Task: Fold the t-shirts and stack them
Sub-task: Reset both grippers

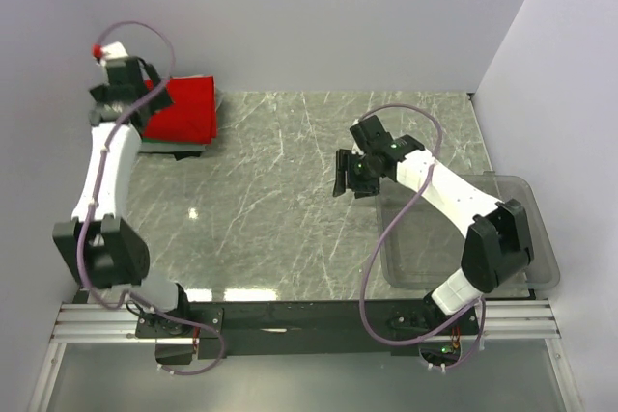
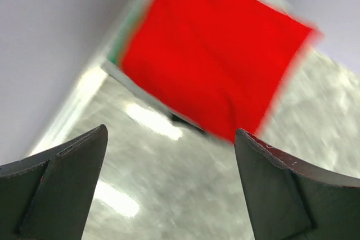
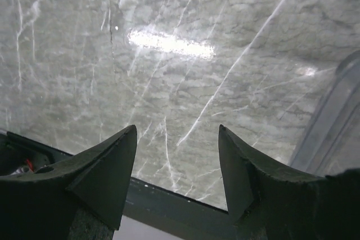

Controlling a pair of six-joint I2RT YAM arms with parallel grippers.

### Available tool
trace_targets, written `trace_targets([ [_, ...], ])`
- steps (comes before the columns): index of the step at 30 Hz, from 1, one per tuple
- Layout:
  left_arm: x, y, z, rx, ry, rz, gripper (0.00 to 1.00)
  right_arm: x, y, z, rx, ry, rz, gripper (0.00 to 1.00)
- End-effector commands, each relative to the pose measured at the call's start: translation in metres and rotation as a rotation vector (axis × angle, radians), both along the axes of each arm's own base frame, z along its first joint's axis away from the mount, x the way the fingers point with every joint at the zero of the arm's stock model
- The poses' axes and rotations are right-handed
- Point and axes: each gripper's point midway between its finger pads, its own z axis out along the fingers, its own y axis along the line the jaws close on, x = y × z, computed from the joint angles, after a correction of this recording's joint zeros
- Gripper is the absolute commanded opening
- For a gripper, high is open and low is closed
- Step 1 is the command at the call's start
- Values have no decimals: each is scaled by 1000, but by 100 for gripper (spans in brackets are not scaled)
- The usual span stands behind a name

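The red t-shirt (image 1: 185, 108) lies folded in a neat rectangle at the table's far left, against the back wall. It fills the top of the left wrist view (image 2: 214, 60). A thin green edge of the green t-shirt (image 2: 120, 46) shows under it, and a dark strip (image 1: 174, 149) shows below it in the top view. My left gripper (image 1: 150, 98) hovers at the red shirt's left edge, open and empty (image 2: 171, 132). My right gripper (image 1: 346, 173) is open and empty (image 3: 177, 128) above bare table right of centre.
A clear plastic bin (image 1: 526, 262) stands at the near right, under the right arm; its rim shows in the right wrist view (image 3: 332, 122). The marble table (image 1: 280, 200) is walled at the back and both sides.
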Motion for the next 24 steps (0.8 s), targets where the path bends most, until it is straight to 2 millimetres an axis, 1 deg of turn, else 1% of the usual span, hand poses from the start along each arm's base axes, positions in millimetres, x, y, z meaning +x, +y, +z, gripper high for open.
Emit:
trace_targets([
  [1,-14,-54,8,-48,-104,-102,99,16,-2,26,33,-157,-41,67],
  [2,-21,-61,9,-53,-120,-109,99,15,-4,25,30,-165,-47,66],
  [3,-32,-91,24,-65,-171,-177,99,17,-8,31,28,-198,-65,67],
  [4,-39,-103,12,-90,-169,-191,100,19,-9,35,37,-226,-75,66],
  [5,-46,-116,11,-106,-182,-219,100,18,-12,34,34,-237,-82,67],
  [6,-59,-139,21,-127,-223,-278,99,18,-16,42,38,-272,-102,66],
  [7,-66,-151,7,-157,-217,-297,99,20,-16,46,52,-301,-112,66],
  [8,-73,-165,5,-181,-223,-338,99,19,-21,44,43,-314,-125,66],
  [9,-86,-186,9,-203,-245,-402,99,17,-24,53,56,-345,-138,66],
  [10,-94,-197,-4,-220,-225,-429,99,19,-28,56,50,-372,-156,66],
  [11,-100,-205,-7,-227,-222,-447,99,17,-32,53,40,-378,-167,66],
  [12,-110,-218,-8,-229,-223,-476,99,15,-36,63,50,-410,-183,66],
  [13,-115,-224,-17,-229,-202,-495,99,17,-43,66,37,-440,-210,66],
  [14,-119,-229,-21,-225,-188,-510,99,14,-48,62,25,-447,-224,66],
  [15,-124,-236,-25,-221,-174,-532,99,11,-54,71,33,-482,-254,66],
  [16,-127,-239,-28,-215,-163,-541,99,11,-61,75,31,-505,-282,66],
  [17,-128,-241,-29,-209,-159,-546,99,10,-73,72,-10,-531,-328,66],
  [18,-132,-247,-29,-206,-157,-562,99,7,-81,83,0,-575,-358,66],
  [19,-132,-243,-28,-186,-169,-534,99,6,-88,87,-9,-600,-383,66],
  [20,-134,-243,-26,-171,-177,-531,100,4,-100,84,-47,-622,-425,66],
  [21,-136,-242,-22,-156,-196,-531,99,1,-108,92,-44,-656,-447,66],
  [23,-137,-240,-15,-119,-231,-531,99,-3,-119,93,-68,-687,-477,66],
  [24,-137,-239,-13,-110,-239,-526,99,-6,-128,100,-80,-720,-503,66],
])
